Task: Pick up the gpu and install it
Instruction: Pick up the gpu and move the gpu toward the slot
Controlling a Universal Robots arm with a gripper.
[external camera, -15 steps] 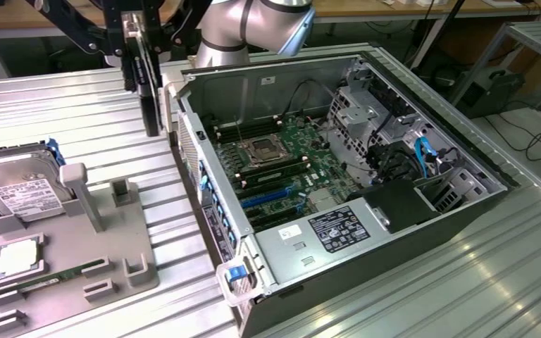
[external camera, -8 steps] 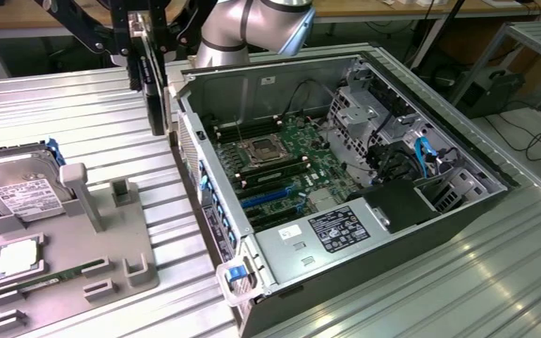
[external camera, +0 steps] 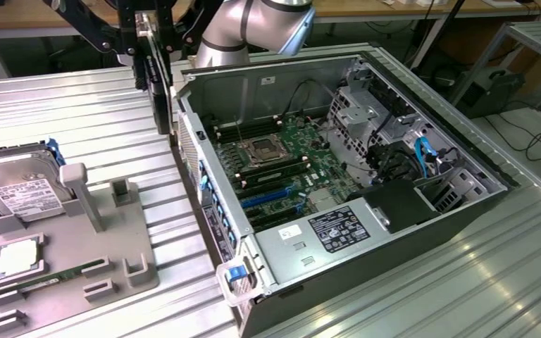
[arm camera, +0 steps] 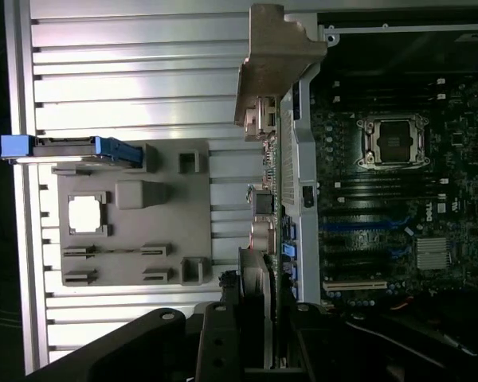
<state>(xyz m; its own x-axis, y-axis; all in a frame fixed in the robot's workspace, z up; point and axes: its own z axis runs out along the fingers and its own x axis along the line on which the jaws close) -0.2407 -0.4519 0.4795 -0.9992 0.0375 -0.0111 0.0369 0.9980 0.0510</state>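
The gpu (external camera: 155, 77) hangs on edge in the air, a thin black card just outside the open computer case's (external camera: 439, 211) left wall, above the ribbed table. My gripper (external camera: 150, 35) is shut on its upper part, black fingers on either side. In the wrist view the gpu (arm camera: 280, 183) runs edge-on away from my gripper (arm camera: 259, 338), with its pale metal bracket (arm camera: 272, 60) at the far end. It lines up over the case wall, beside the motherboard (arm camera: 398, 199). The motherboard's blue expansion slots (external camera: 268, 198) lie uncovered inside the case.
A grey parts fixture (external camera: 73, 260) on the exterior view's left holds a silver hard drive (external camera: 17, 190), a processor (external camera: 19, 259) and a green memory stick (external camera: 59, 276). Cables, drive cages and a power supply (external camera: 341, 229) crowd the case's right side. The arm (external camera: 251, 28) rises behind the case.
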